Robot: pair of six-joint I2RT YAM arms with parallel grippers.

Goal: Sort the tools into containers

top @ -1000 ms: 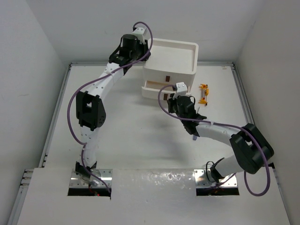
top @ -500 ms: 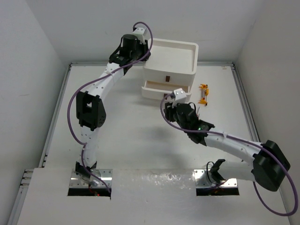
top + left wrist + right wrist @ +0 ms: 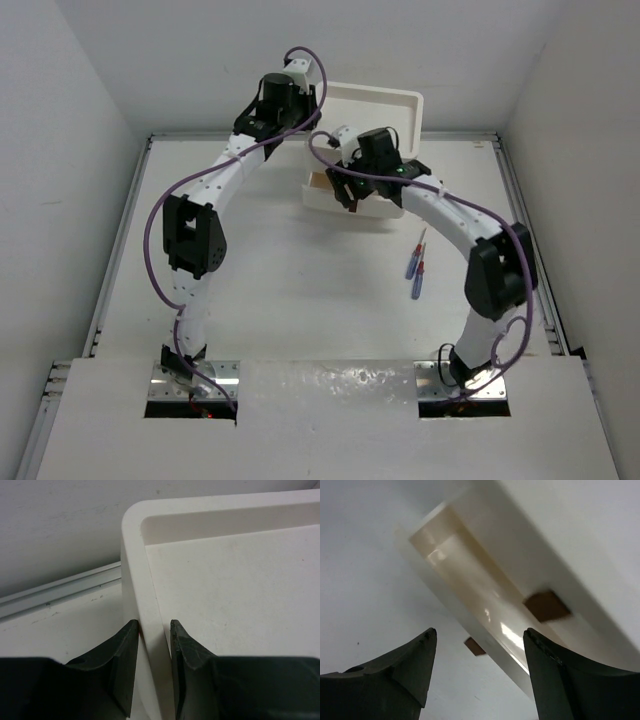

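Observation:
The white drawer unit stands at the back of the table, with one drawer pulled out toward me. My left gripper is shut on the left rim of the unit's tray-like top, a finger on each side of the wall. My right gripper hangs open and holds nothing, just over the front of the pulled-out drawer. That drawer's red-brown handle shows between the fingers, and the handle of the drawer above lies further right. Two blue-purple screwdrivers with red tips lie on the table to the right.
My right arm arches over the table right of the unit and hides the spot beside it. White walls close in the table on the left, back and right.
My right arm has moved a little way up from just in front of the pulled-out drawer, and its gripper has opened. The two screwdrivers now show. The left arm has not moved.

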